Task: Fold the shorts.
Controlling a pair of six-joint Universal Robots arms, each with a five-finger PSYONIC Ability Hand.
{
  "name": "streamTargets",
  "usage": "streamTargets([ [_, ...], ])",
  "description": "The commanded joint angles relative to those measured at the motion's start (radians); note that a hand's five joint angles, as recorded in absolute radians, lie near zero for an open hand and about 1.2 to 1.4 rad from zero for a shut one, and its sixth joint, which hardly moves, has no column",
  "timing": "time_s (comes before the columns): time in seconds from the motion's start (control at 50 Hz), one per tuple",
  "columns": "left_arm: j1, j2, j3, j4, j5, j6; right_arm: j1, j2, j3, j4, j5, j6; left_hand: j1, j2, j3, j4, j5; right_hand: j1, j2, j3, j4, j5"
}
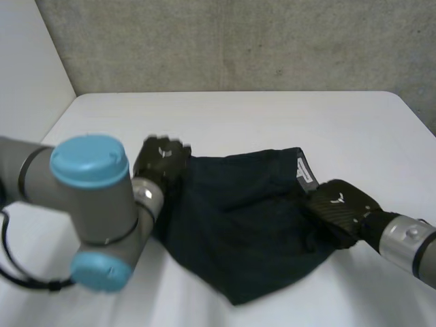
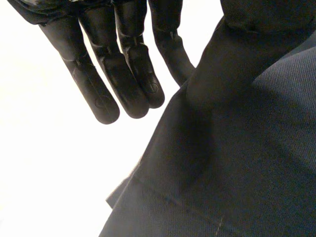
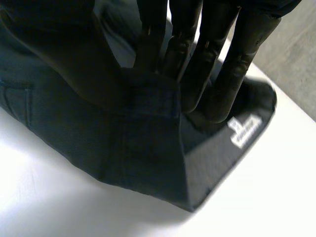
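Observation:
The dark navy shorts (image 1: 245, 225) are held up between my hands above the white table (image 1: 272, 122), with a white label (image 1: 304, 172) at their right end. My left hand (image 1: 162, 160) is at the shorts' left edge. In the left wrist view its thumb (image 2: 222, 64) lies on the shorts (image 2: 237, 173) and pinches the edge against the nearest finger, while the other fingers (image 2: 106, 94) stretch straight over bare table. My right hand (image 1: 338, 208) is at the right edge, near the label. Its fingers (image 3: 207, 59) and thumb squeeze a raised fold of the shorts (image 3: 143, 148) beside the label (image 3: 245, 131).
My left arm's elbow with light-blue caps (image 1: 88, 204) stands over the near left of the table. A grey wall (image 1: 238, 41) runs behind the table's far edge, and a white wall (image 1: 27, 61) stands at the left.

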Motion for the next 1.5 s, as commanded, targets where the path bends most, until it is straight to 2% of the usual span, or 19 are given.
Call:
streamTargets([
  [0.02,0.081,-0.237,0.335,0.037,0.01,0.2,0.198,0.047,-0.137,-0.002,0.169,0.27,0.251,0.192,0.199,0.194,0.231,0.439,0.224,0.205,0.21,0.274],
  [0.04,0.084,-0.261,0.369,0.04,0.012,0.205,0.23,0.065,-0.16,-0.002,0.212,0.296,0.242,0.183,0.19,0.185,0.222,0.439,0.224,0.205,0.21,0.274],
  [0.06,0.09,-0.303,0.428,0.045,0.013,0.21,0.288,0.101,-0.207,-0.002,0.302,0.344,0.21,0.151,0.158,0.153,0.19,0.439,0.224,0.205,0.21,0.274],
  [0.1,0.09,-0.343,0.482,0.054,0.015,0.214,0.329,0.13,-0.25,-0.002,0.391,0.392,0.142,0.084,0.09,0.085,0.122,0.439,0.224,0.205,0.21,0.274],
  [0.12,0.092,-0.358,0.499,0.059,0.018,0.214,0.362,0.157,-0.29,-0.003,0.478,0.441,0.098,0.04,0.046,0.041,0.078,0.439,0.224,0.205,0.21,0.274],
  [0.2,0.09,-0.389,0.521,0.068,0.041,0.213,0.395,0.236,-0.374,-0.011,0.623,0.546,-0.567,-0.626,-0.619,-0.624,-0.587,0.439,0.224,0.205,0.21,0.274],
  [0.26,0.089,-0.369,0.466,0.059,0.047,0.208,0.399,0.286,-0.416,-0.017,0.656,0.593,-0.721,-0.78,-0.773,-0.778,-0.741,0.439,0.224,0.205,0.21,0.274],
  [0.36,0.095,-0.172,0.256,0.056,0.043,0.187,0.413,0.363,-0.5,-0.039,0.676,0.668,-0.909,-0.967,-0.961,-0.966,-0.929,0.439,0.224,0.205,0.21,0.274],
  [0.5,0.13,0.077,-0.02,0.05,0.043,0.063,0.407,0.365,-0.539,-0.08,0.729,0.707,-0.871,-0.93,-0.923,-0.928,-0.891,0.439,0.224,0.205,0.21,0.274],
  [0.62,0.15,0.306,-0.283,0.03,0.075,-0.181,0.398,0.333,-0.526,-0.105,0.734,0.745,-0.734,-0.792,-0.785,-0.79,-0.754,0.439,0.224,0.205,0.21,0.274],
  [0.72,0.153,0.38,-0.39,-0.027,0.116,-0.344,0.379,0.331,-0.52,-0.103,0.732,0.759,-0.642,-0.701,-0.694,-0.699,-0.662,0.439,0.224,0.205,0.21,0.274],
  [0.74,0.153,0.39,-0.415,-0.053,0.138,-0.391,0.378,0.333,-0.519,-0.102,0.732,0.759,-0.537,-0.596,-0.589,-0.594,-0.557,0.439,0.224,0.205,0.21,0.274],
  [0.82,0.147,0.386,-0.444,-0.116,0.199,-0.454,0.376,0.331,-0.508,-0.102,0.732,0.759,-0.346,-0.405,-0.398,-0.403,-0.366,0.439,0.224,0.205,0.21,0.274],
  [0.9,0.142,0.374,-0.453,-0.166,0.285,-0.459,0.373,0.329,-0.505,-0.1,0.731,0.761,-0.325,-0.383,-0.377,-0.382,-0.345,0.439,0.224,0.205,0.21,0.274],
  [0.98,0.144,0.285,-0.44,-0.17,0.308,-0.456,0.37,0.326,-0.502,-0.096,0.728,0.762,-0.331,-0.389,-0.383,-0.388,-0.351,0.439,0.224,0.205,0.21,0.274],
  [1.1,0.145,0.154,-0.368,-0.165,0.294,-0.451,0.363,0.311,-0.49,-0.096,0.722,0.761,-0.369,-0.427,-0.421,-0.426,-0.389,0.439,0.224,0.205,0.21,0.274],
  [1.24,0.142,0.032,-0.231,-0.121,0.199,-0.448,0.364,0.3,-0.474,-0.102,0.717,0.758,-0.445,-0.504,-0.497,-0.502,-0.465,0.439,0.224,0.205,0.21,0.274],
  [1.36,0.139,0.005,-0.162,-0.093,0.135,-0.447,0.373,0.3,-0.457,-0.106,0.717,0.75,-0.434,-0.492,-0.486,-0.49,-0.454,0.439,0.224,0.205,0.21,0.274],
  [1.5,0.138,0.016,-0.142,-0.075,0.133,-0.447,0.373,0.299,-0.457,-0.108,0.717,0.745,-0.428,-0.486,-0.48,-0.485,-0.448,0.439,0.224,0.205,0.21,0.274],
])
